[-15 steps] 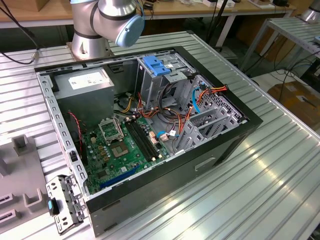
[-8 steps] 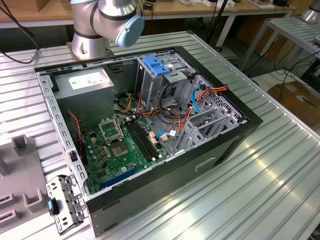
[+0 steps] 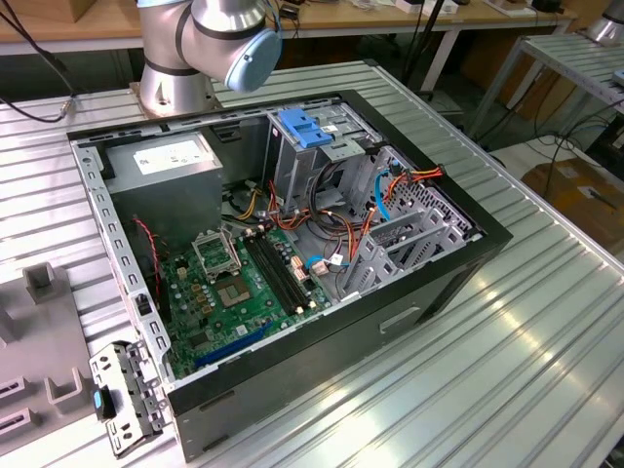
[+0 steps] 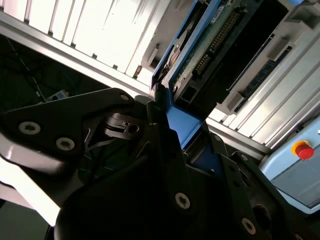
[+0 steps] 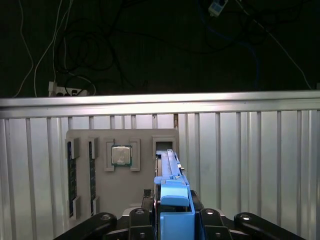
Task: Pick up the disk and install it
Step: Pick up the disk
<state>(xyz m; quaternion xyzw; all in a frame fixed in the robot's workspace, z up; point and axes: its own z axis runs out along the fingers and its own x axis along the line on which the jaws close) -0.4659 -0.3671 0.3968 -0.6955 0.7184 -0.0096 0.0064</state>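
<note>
In the exterior view, a black steel case [image 3: 390,322] lay open on the ribbed aluminium table [image 3: 546,370]. Inside we saw a green board [image 3: 244,283], a plain grey power box [image 3: 166,180] with a white sticker, and a light-blue plastic bracket [image 3: 307,132] with cut-outs on top of the drive cage. The arm [image 3: 224,39], smooth silver with a pale blue cap, rose behind the case. A matte grey tray [image 3: 39,331] lay at the exterior view's left.

In the second wrist view, the black hand [image 4: 182,130], studded with screw heads, was closed on the disk [image 4: 210,45]. We saw the disk's green circuit side, a row of connector pins and a blue rail running down between the fingers [image 4: 160,165]. A red button [image 4: 302,149] showed nearby.

In the first wrist view, the disk [image 5: 172,185] stood on edge in the hand [image 5: 174,215], thin and flat, its blue plastic rail towards the camera. It was over the right end of the tray [image 5: 100,140], by a square slot. The tray also held a square silver chip [image 5: 121,155] and dark memory sticks [image 5: 71,177], on the table [image 5: 260,165].
</note>
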